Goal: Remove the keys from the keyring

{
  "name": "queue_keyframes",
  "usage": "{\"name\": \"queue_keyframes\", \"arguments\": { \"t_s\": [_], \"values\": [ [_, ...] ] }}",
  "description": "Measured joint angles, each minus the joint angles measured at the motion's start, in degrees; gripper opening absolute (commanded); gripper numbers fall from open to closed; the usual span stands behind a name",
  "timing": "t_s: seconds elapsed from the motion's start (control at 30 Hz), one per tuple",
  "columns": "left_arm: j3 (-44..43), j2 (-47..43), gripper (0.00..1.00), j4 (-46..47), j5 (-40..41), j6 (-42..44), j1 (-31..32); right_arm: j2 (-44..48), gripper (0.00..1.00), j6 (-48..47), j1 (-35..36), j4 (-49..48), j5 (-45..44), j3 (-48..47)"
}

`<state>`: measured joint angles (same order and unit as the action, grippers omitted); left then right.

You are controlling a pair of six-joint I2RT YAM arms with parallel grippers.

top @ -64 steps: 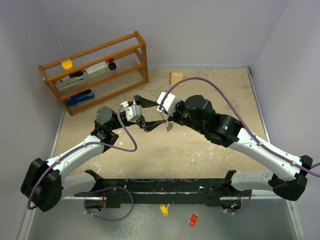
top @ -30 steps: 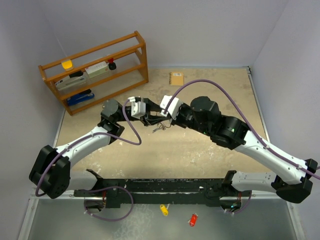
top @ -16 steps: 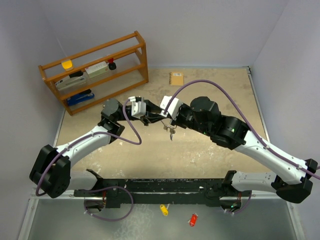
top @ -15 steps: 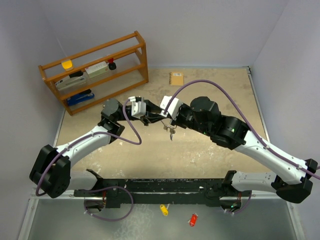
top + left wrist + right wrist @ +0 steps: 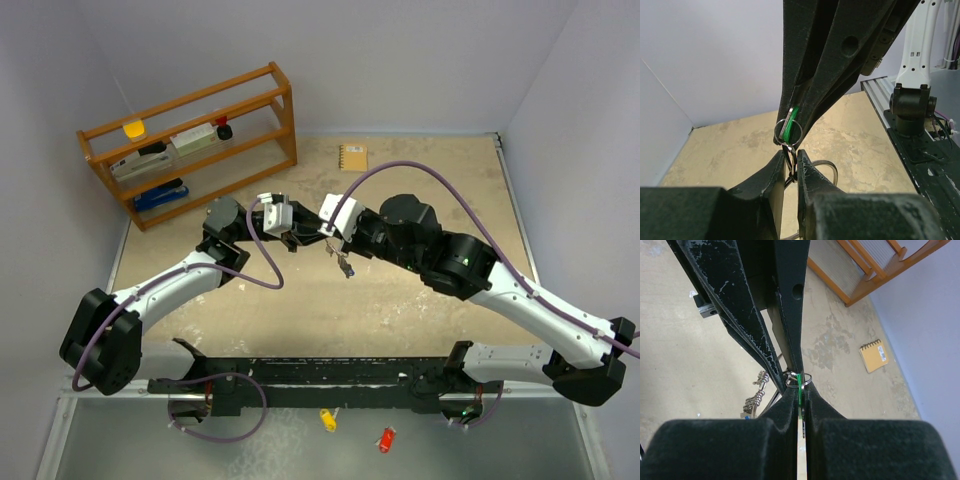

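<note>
Both grippers meet above the middle of the table. My right gripper (image 5: 801,392) is shut on the light green tag (image 5: 799,382) of one key, and a small split ring (image 5: 797,379) sits at its fingertips. My left gripper (image 5: 791,156) faces it, its jaws closed to a narrow slit on the thin wire of the keyring (image 5: 832,167), just under the green tag (image 5: 791,116). Small metal bits (image 5: 757,392) and a speck of blue hang from the wire. From above, this bunch (image 5: 344,264) dangles below the right gripper (image 5: 325,243) and beside the left gripper (image 5: 296,238).
A wooden rack (image 5: 190,140) with small items stands at the back left. A tan notepad (image 5: 353,157) lies at the back of the table. A yellow tag (image 5: 327,418) and a red tag (image 5: 386,438) lie on the metal strip in front of the arm bases.
My left gripper's jaws have closed in on the wire. The dangling bunch has swung from under the left gripper toward the right. Both arms have barely moved.
</note>
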<state>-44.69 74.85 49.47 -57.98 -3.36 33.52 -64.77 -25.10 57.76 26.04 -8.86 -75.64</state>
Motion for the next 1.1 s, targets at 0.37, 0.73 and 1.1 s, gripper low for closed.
{"name": "queue_keyframes", "arguments": {
  "t_s": [0.37,0.73,1.1],
  "values": [
    [0.0,0.1,0.25,-0.4,-0.3,0.0,0.0,0.0,0.0,-0.5,0.0,0.2,-0.6,0.0],
    [0.0,0.0,0.19,-0.8,-2.0,0.2,0.0,0.0,0.0,-1.4,0.0,0.2,-0.7,0.0],
    [0.0,0.4,0.09,-0.8,-2.0,1.0,-0.1,0.1,0.0,-1.5,0.4,0.6,-0.5,0.0]
  ]
}}
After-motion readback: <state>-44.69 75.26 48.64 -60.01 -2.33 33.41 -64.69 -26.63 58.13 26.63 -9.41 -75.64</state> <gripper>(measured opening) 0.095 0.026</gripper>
